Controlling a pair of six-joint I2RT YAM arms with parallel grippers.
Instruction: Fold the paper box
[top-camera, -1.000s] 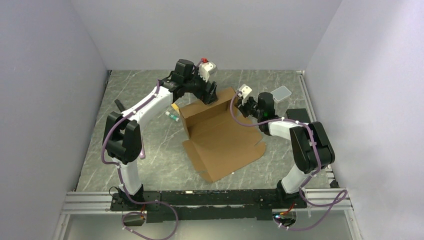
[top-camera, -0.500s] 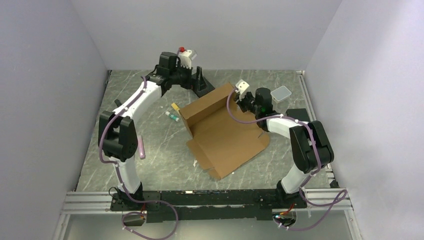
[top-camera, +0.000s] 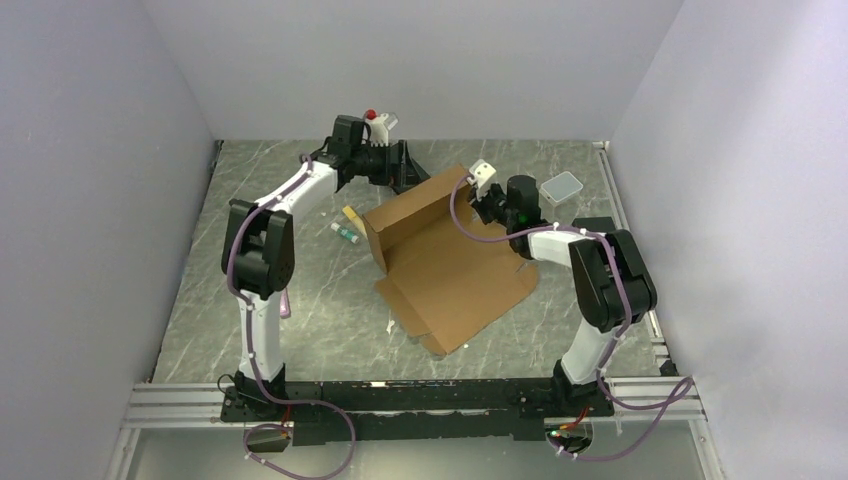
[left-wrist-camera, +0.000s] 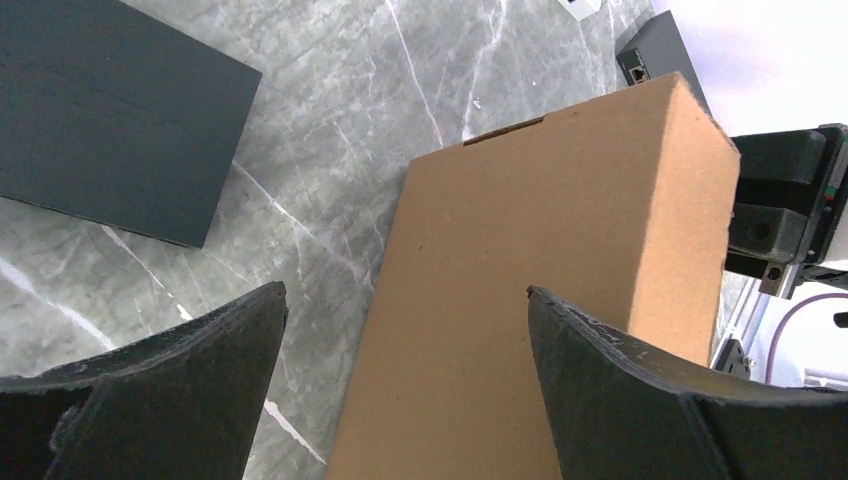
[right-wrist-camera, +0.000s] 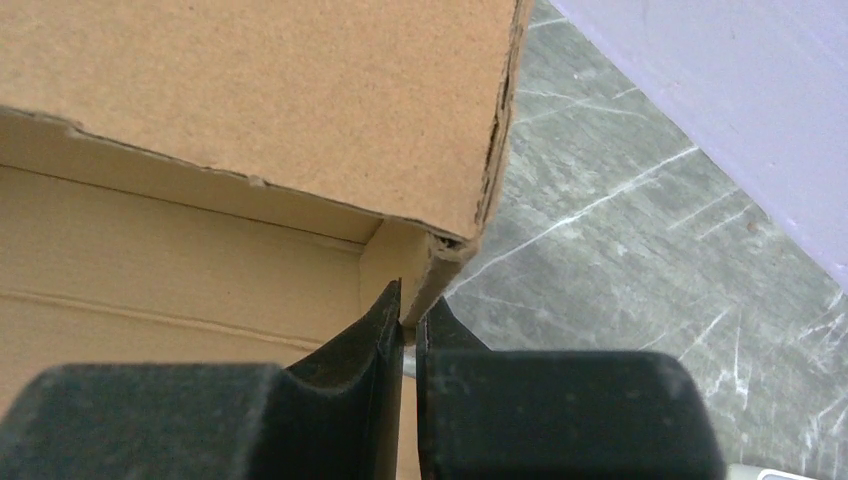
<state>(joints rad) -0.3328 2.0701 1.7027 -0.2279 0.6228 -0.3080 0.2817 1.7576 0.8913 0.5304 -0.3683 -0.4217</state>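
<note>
The paper box (top-camera: 455, 270) is brown cardboard, half folded: its back wall and left wall stand up and the front panel lies flat. My left gripper (top-camera: 408, 172) is open just behind the back wall, not touching it. In the left wrist view its fingers (left-wrist-camera: 180, 390) straddle the wall's outer face (left-wrist-camera: 560, 250) with clear gaps, the gripper (left-wrist-camera: 405, 291) empty. My right gripper (top-camera: 488, 203) is shut on the box's back right corner. In the right wrist view the gripper (right-wrist-camera: 410, 302) pinches a thin cardboard edge under the wall (right-wrist-camera: 250, 90).
A translucent square container (top-camera: 562, 187) and a black device (top-camera: 598, 228) sit right of the box. A yellow piece (top-camera: 350, 213), a small bottle (top-camera: 345, 233) and a pink pen (top-camera: 284, 300) lie left of it. A black slab (left-wrist-camera: 110, 110) lies behind the box.
My left gripper has drawn back behind the back wall, still open. The box has shifted slightly right. My right gripper stays on the corner.
</note>
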